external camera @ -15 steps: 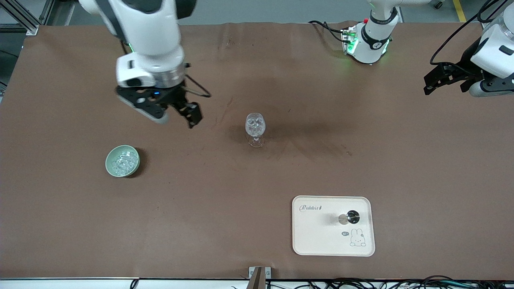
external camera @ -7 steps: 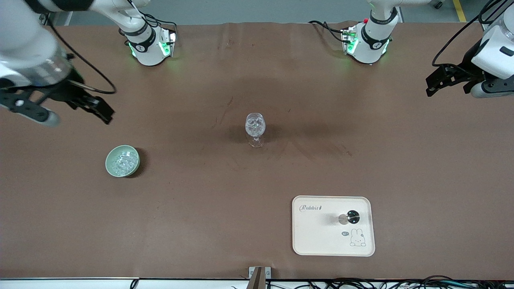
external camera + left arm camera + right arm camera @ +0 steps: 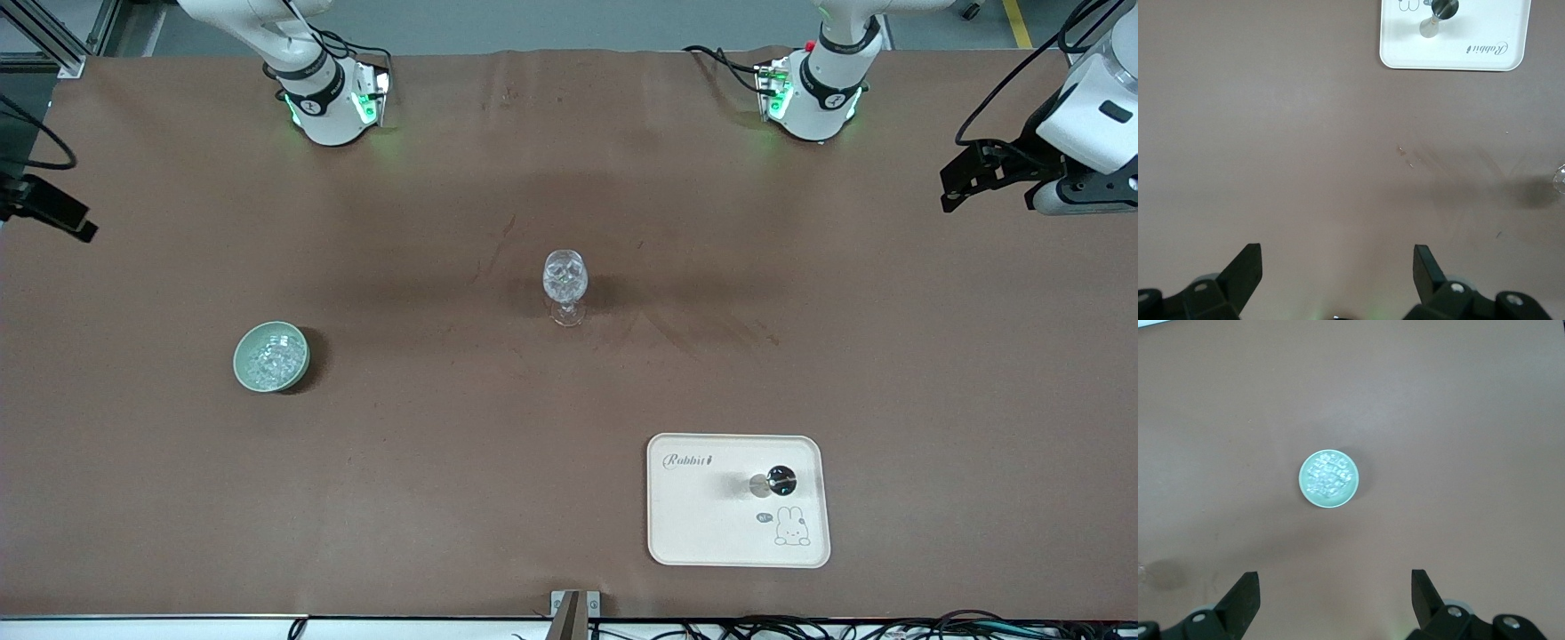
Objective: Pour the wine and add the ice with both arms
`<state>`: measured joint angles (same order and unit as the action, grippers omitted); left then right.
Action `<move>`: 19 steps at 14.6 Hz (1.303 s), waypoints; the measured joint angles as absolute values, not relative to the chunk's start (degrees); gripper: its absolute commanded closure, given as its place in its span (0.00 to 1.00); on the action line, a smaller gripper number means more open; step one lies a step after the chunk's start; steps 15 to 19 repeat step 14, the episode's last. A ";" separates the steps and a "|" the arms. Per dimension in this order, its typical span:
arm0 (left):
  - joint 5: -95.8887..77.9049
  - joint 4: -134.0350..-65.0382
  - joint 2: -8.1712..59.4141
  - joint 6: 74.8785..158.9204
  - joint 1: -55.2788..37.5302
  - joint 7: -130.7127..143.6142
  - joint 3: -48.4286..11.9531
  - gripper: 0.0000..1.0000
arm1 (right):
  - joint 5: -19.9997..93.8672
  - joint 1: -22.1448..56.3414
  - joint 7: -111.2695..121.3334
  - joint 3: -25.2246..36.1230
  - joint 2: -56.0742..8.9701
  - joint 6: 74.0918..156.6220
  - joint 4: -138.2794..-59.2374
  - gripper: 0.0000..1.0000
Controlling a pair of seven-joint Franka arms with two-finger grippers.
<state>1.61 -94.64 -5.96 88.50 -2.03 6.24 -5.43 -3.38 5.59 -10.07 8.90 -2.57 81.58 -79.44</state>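
Observation:
A clear stemmed glass [image 3: 564, 283] stands mid-table with ice chunks [image 3: 564, 272] in its bowl. A pale green bowl [image 3: 271, 356] holding more ice [image 3: 269, 362] sits toward the right arm's end, nearer the front camera. In the right wrist view the bowl [image 3: 1329, 479] lies well ahead of my open, empty right gripper [image 3: 1335, 583]. In the front view the right gripper [image 3: 62, 218] shows only partly, at the table's end. My left gripper [image 3: 960, 182] hangs open and empty over the left arm's end of the table. It shows open in the left wrist view [image 3: 1338, 257].
A cream tray [image 3: 711, 524] with a rabbit print lies near the front edge and carries a small metal piece with a black top [image 3: 775, 482]. The tray [image 3: 1485, 40] and the glass's rim [image 3: 1559, 180] show in the left wrist view.
The right arm has swung from over the table between bowl and glass out to its own end of the table, nearly leaving the front view. The left arm has barely moved.

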 measured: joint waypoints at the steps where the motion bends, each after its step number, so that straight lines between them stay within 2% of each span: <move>1: 1.61 -94.61 -5.96 88.50 -2.03 5.90 -5.39 0.00 | -3.38 4.83 -8.70 9.17 -2.57 81.69 -79.46 0.00; 5: 1.61 -94.24 -5.94 88.55 -1.99 5.75 -5.28 0.00 | -3.38 1.78 -4.91 8.72 -2.57 82.16 -79.57 0.00; 8: 1.61 -93.39 -5.81 88.56 -1.99 5.75 -5.25 0.00 | -3.38 -0.70 -4.57 6.05 -2.57 83.16 -79.79 0.00; 19: 1.61 -93.11 -5.56 88.56 -1.99 5.75 -5.25 0.00 | -2.95 -1.00 -4.57 5.38 -2.57 83.86 -79.92 0.00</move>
